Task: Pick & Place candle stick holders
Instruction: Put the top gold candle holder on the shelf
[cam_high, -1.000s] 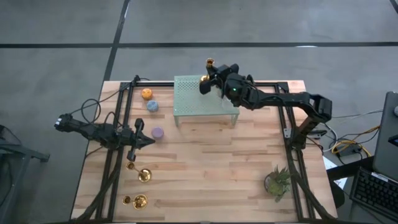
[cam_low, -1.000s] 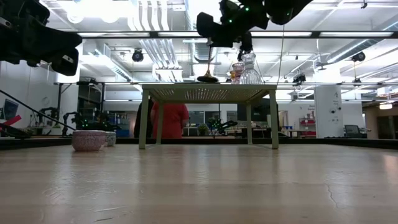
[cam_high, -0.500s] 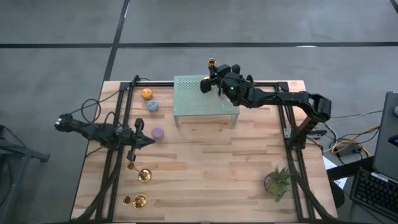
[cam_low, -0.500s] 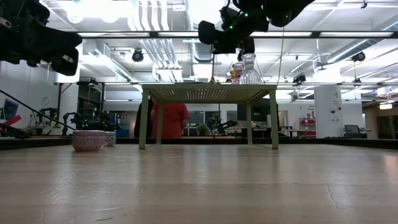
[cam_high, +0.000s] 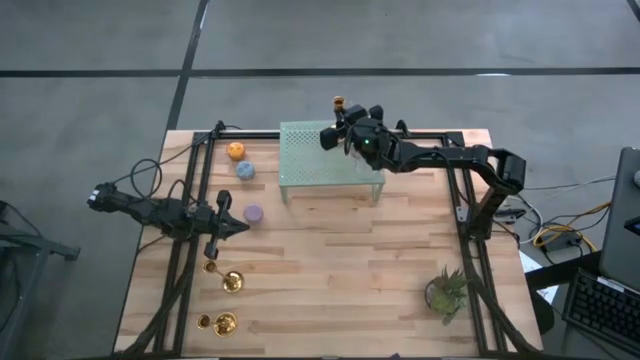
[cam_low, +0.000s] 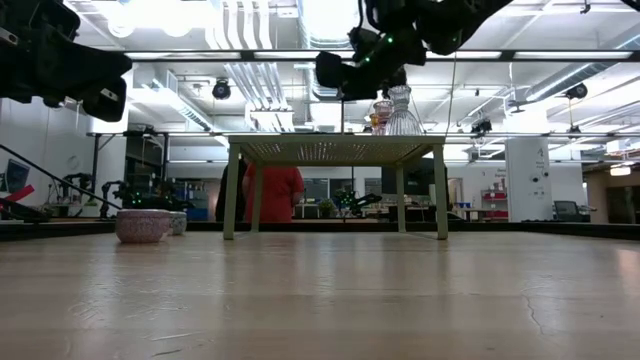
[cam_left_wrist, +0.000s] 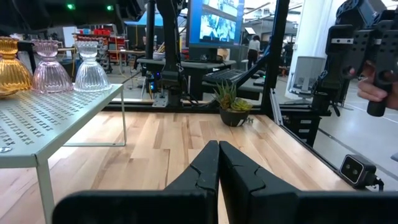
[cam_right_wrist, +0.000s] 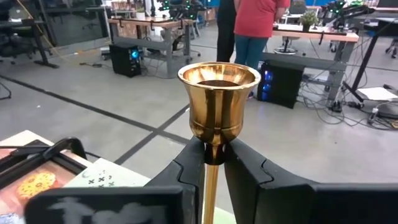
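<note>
- Wooden plank table (cam_high: 330, 270), matte; two gold holders (cam_high: 232, 282) and purple cup (cam_high: 254, 213) sit near the left side, likely not yet moved.
- Pale green mesh rack (cam_high: 315, 155), perforated metal on thin legs, looks like the drop spot; amber, pink and clear ribbed glass cups (cam_left_wrist: 51, 59) lined up on it.
- Right gripper (cam_right_wrist: 212, 158) clamped on the thin stem of shiny gold candle holder (cam_right_wrist: 218, 99), upright over the rack's far edge.
- Left gripper (cam_left_wrist: 218, 163) clenched, empty, waiting above the table's left side.
</note>
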